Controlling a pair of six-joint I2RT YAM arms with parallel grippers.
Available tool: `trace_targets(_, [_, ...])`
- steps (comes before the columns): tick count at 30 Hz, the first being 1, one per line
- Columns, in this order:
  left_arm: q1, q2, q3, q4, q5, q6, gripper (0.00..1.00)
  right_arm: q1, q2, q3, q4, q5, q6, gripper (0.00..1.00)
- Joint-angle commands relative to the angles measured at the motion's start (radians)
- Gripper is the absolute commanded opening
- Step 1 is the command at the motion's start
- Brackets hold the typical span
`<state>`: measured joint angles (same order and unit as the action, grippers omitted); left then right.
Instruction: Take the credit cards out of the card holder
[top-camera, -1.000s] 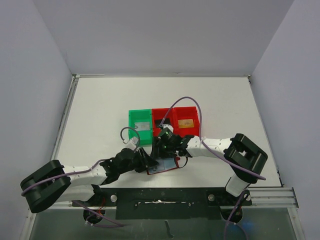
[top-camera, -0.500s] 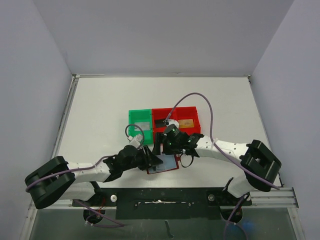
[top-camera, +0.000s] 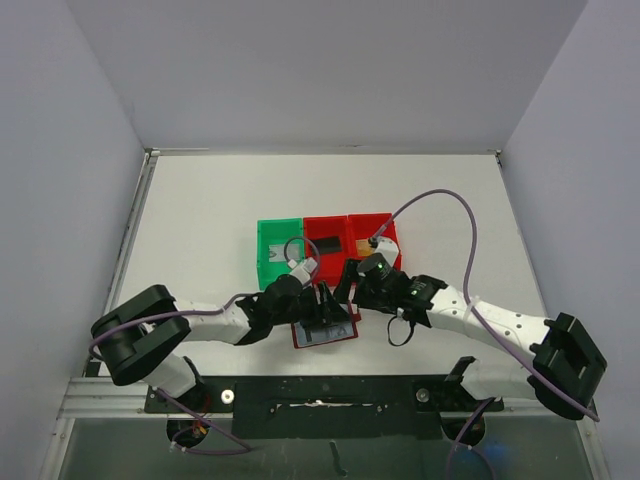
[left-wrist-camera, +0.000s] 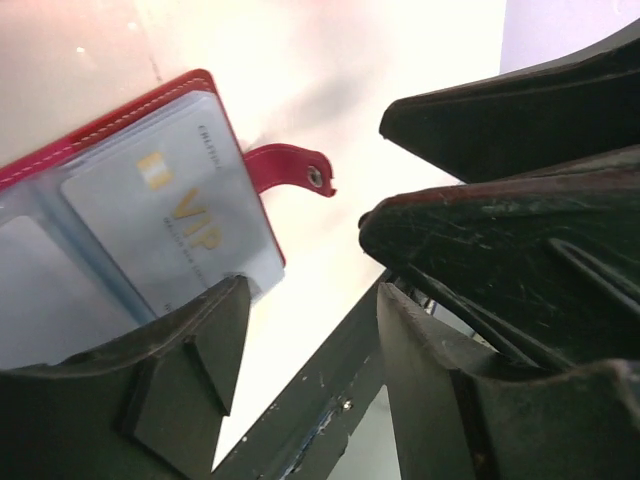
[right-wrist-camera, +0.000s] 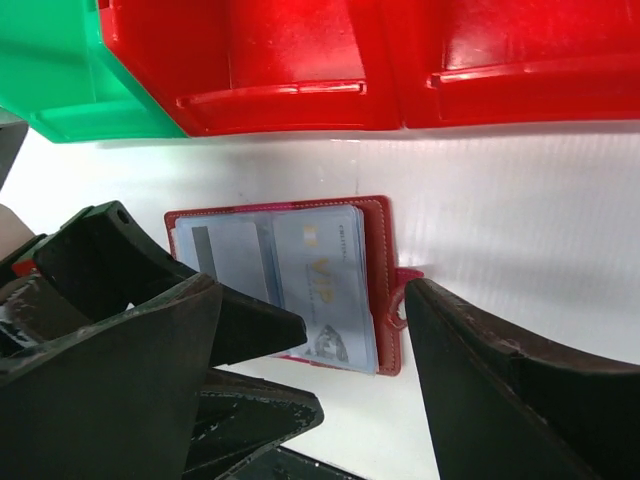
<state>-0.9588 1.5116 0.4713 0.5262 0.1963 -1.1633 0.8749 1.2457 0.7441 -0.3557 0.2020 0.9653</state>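
The left gripper (left-wrist-camera: 305, 270) has its two scuffed black fingers parted with nothing between them. It is low over the right half of the card holder (right-wrist-camera: 290, 285), and I cannot tell whether it touches. The right gripper (right-wrist-camera: 312, 290) stands wide apart and also grips nothing. It hangs above the holder's right half, one finger to either side.

The one card holder lies opened flat on the white table (top-camera: 200, 220), close to the front edge and just in front of the bins. Its long axis runs left to right, a little tilted. Its small rounded red tab (left-wrist-camera: 290, 170), with a metal snap, points right. The cover is dark red with pale stitching along the rim, and the inner pockets are clear, bluish plastic.

Two credit cards show in the pockets, both thin, flat and rectangular. A silver-grey card (right-wrist-camera: 325, 275) with gold "VIP" lettering sits in the right half. A pale card with a dark stripe (right-wrist-camera: 225, 255) sits in the left half. Both have their long sides running front to back, across the holder's length.

Behind the holder three glossy plastic bins stand touching in a row: one green bin (top-camera: 272, 250) on the left and two red ones. A black card (top-camera: 327, 243) lies in the middle red bin (top-camera: 327, 228). The right red bin (top-camera: 372, 222) is partly hidden by the right arm.
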Motion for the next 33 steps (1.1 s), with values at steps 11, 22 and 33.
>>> trace_targets(11, [0.003,-0.305,-0.009,-0.316,-0.244,0.023,0.55,-0.053,-0.085,-0.092,0.172,-0.147,0.030,0.51])
trace_targets(22, [0.015,-0.303,0.001,-0.310,-0.225,0.014,0.55,-0.044,0.061,-0.118,0.230,-0.212,0.029,0.42])
trace_targets(33, [0.036,-0.139,0.054,-0.255,-0.114,0.031,0.50,-0.047,0.146,-0.273,0.340,-0.221,0.116,0.37])
